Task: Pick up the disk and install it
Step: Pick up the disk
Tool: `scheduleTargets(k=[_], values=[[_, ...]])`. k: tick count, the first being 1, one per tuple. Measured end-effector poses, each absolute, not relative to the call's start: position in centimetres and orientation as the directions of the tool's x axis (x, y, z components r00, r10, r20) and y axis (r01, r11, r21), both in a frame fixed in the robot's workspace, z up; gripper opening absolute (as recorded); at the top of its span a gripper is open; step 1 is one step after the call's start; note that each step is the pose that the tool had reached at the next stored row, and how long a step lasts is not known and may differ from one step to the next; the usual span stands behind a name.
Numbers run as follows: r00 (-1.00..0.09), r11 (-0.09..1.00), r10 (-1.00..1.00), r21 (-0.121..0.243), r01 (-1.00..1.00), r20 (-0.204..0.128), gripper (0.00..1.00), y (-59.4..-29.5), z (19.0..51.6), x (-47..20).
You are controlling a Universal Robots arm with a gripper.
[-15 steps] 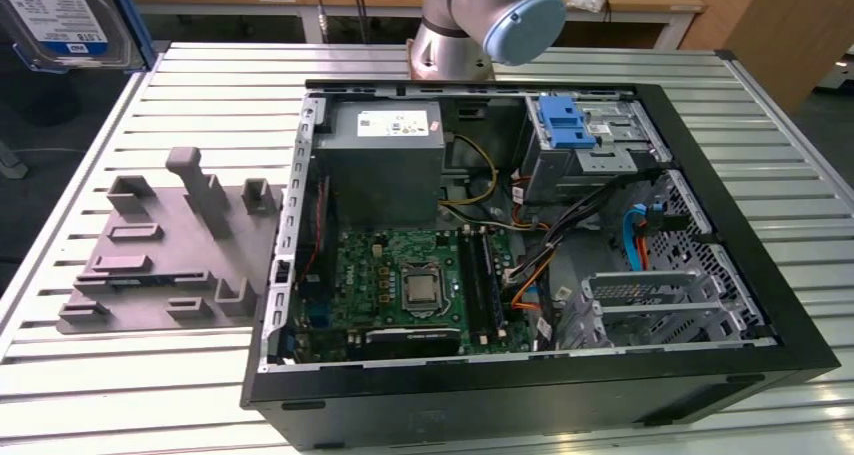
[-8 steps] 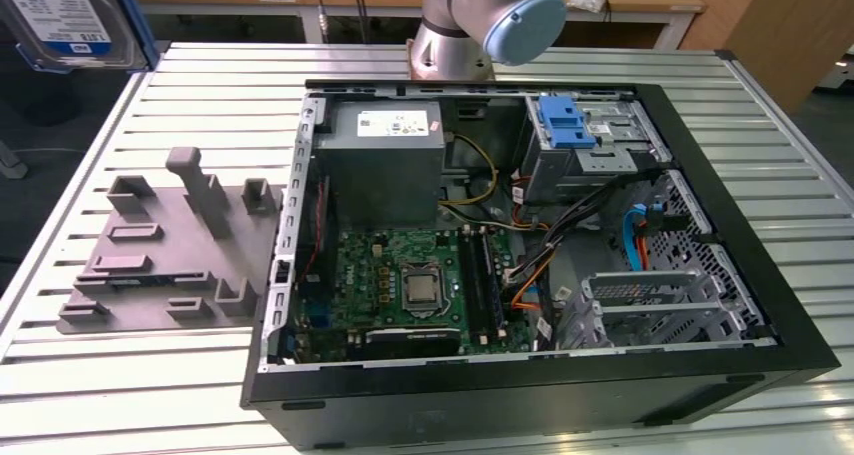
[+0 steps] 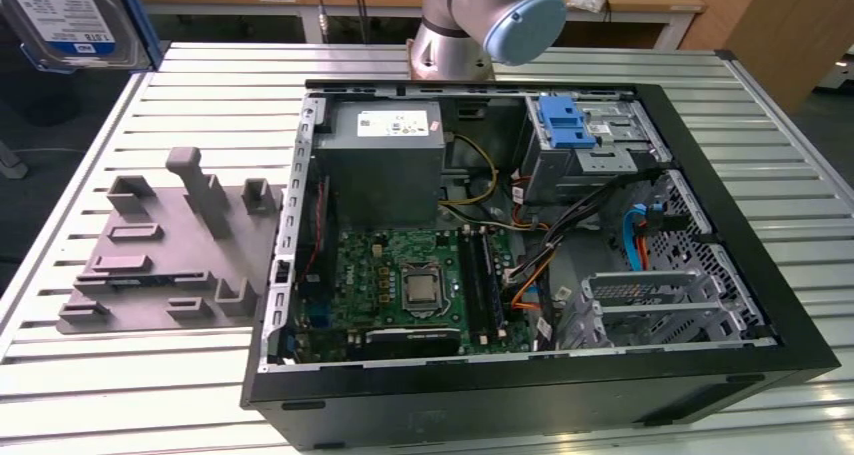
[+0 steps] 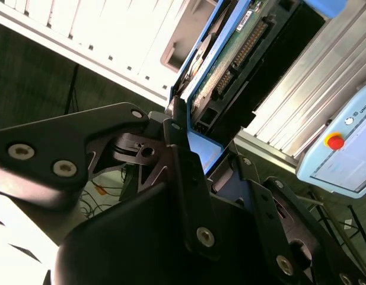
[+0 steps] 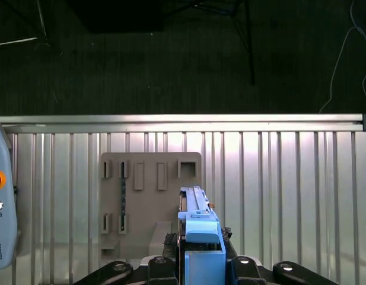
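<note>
Gripper [image 5: 199, 243] clamped on disk [image 5: 197, 219], held edge-on between fingers [image 4: 188, 178]. Slatted metal table [image 5: 277, 178] below gripper. Open computer case [image 3: 534, 385] well apart from gripper. Grey fixture plate [image 5: 150, 208] on table, under disk. Blue latch [image 3: 571, 125] inside case, on drive cage, far from gripper.
</note>
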State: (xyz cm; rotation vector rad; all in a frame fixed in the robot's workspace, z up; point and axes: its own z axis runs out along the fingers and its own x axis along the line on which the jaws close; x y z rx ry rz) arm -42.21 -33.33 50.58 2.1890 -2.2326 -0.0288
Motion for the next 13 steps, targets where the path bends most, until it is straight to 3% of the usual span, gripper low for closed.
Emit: scheduleTargets(k=[13], values=[[-0.02, 0.02, -1.0, 0.024, -1.0, -0.002, 0.36, -33.83, 50.58, -41.37]])
